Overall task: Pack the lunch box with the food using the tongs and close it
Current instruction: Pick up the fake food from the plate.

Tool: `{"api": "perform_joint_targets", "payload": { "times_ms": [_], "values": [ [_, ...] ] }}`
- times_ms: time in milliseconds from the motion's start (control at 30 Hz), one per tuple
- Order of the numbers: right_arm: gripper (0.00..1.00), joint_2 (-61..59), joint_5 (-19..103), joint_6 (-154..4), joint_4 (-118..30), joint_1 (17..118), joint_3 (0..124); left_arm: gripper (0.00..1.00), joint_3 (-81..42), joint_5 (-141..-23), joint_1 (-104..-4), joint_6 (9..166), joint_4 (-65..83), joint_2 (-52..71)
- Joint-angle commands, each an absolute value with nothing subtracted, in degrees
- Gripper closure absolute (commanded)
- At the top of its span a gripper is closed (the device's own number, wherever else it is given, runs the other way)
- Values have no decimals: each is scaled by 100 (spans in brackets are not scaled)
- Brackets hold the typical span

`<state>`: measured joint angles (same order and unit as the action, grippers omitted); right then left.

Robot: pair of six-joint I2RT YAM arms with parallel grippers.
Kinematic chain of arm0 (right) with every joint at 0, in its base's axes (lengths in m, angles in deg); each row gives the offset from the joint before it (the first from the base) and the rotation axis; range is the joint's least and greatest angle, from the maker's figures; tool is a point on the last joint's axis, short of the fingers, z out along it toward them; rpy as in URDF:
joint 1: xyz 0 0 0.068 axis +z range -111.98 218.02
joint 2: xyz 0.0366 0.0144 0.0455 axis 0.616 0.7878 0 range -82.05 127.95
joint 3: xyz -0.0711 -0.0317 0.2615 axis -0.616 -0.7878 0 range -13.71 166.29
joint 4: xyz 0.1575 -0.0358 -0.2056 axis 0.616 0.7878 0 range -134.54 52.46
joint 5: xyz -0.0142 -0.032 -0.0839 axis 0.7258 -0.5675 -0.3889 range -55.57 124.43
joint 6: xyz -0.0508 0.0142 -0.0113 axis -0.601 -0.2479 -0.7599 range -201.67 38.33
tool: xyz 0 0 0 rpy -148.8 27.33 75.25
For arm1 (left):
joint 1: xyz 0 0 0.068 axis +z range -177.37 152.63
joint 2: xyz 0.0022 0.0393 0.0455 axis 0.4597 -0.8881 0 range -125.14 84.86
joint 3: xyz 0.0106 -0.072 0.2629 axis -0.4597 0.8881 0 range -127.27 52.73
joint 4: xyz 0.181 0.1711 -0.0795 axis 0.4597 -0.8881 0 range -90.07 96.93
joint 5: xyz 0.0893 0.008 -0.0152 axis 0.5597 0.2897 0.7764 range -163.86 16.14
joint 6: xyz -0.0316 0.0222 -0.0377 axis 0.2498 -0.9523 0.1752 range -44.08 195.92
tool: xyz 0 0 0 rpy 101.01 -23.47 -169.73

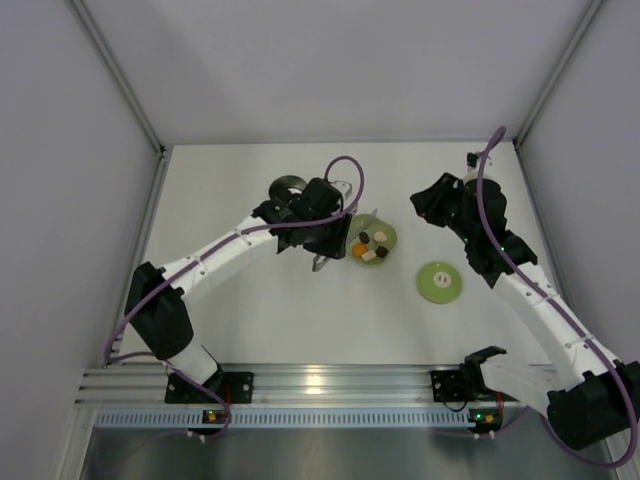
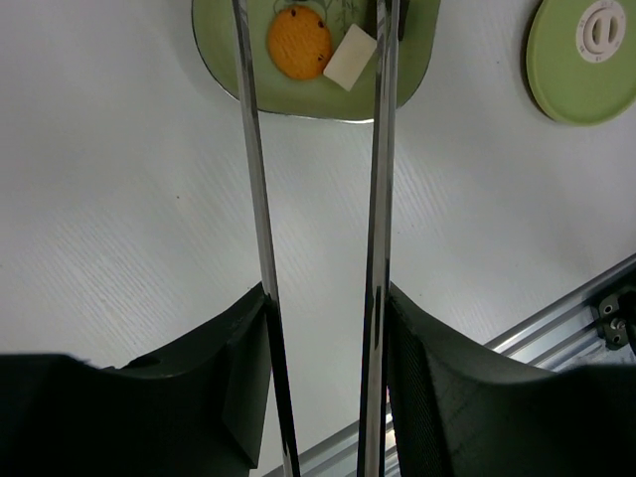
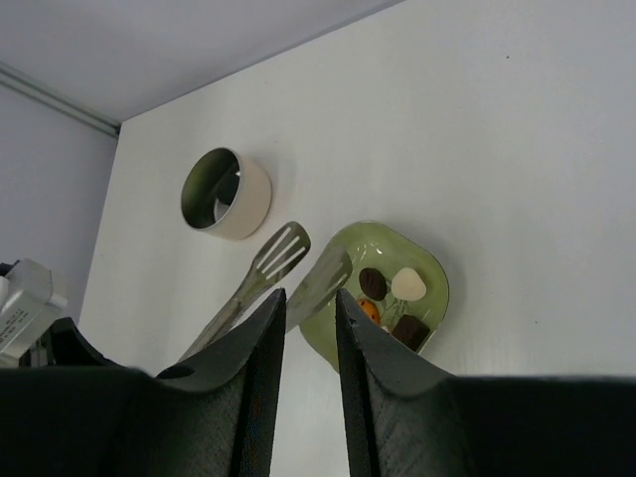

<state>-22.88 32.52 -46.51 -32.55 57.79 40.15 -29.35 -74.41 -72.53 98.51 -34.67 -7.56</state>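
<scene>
the left gripper [image 2: 323,318] is clamping half-closed on the tongs [image 2: 253,179], its two black fingers [image 2: 437,388] pressing the thin silver arms from outside while the arms are standing parallel and apart. seen from overhead, this gripper is hanging at 9 o'clock of the green dish [image 1: 389,232], and the tongs are reaching across the dish's near rim; from the right wrist their flat ends are showing at the dish's edge, but whether they are touching any piece cannot be told. the food is lying in the dish: an orange disc [image 2: 299,42], a cream-white piece [image 2: 350,57] just beside it, and two dark pieces [image 3: 374,281] close by. the tong arms are crossing in front of the dish in the left wrist view and hiding part of it. the lunch box [image 3: 227,194] is standing upright and uncovered on the white table [image 1: 250,310] at 10 o'clock of the dish, partly hidden overhead by the left arm's wrist. its lid [image 1: 439,281] is lying flat, white mark up, at 4 o'clock of the dish, apart from it. the right gripper [image 3: 309,303] is hovering at 2 o'clock of the dish, its fingers standing a narrow gap apart and gripping nothing. an aluminium rail [image 1: 330,385] is running along the near edge at 6 o'clock.
</scene>
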Motion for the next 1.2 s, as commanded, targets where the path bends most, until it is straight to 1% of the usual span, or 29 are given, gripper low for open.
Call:
{"api": "perform_joint_targets", "payload": {
  "times_ms": [0, 567, 867, 933, 1167],
  "values": [
    [74, -2396, 3180, -4608, -3241, 5894, 3973, 51, -2804, -7658, -7368, 9886, -3315, -760],
    [74, -2369, 3162, -4599, -3294, 5894, 3902, 51, -2400, -7641, -7421, 10036, -2928, -1085],
    [74, -2369, 3092, -4651, -3259, 5894, 3902, 51, -2452, -7447, -7421, 10062, -2761, -1366],
    [74, -2361, 3092, -4660, -3241, 5894, 3902, 51, -2461, -7255, -7421, 10079, -2726, -1384],
    [74, -2361, 3101, -4669, -3241, 5894, 3885, 51, -2505, -7210, -7421, 10071, -2699, -1498]
  ]
}}
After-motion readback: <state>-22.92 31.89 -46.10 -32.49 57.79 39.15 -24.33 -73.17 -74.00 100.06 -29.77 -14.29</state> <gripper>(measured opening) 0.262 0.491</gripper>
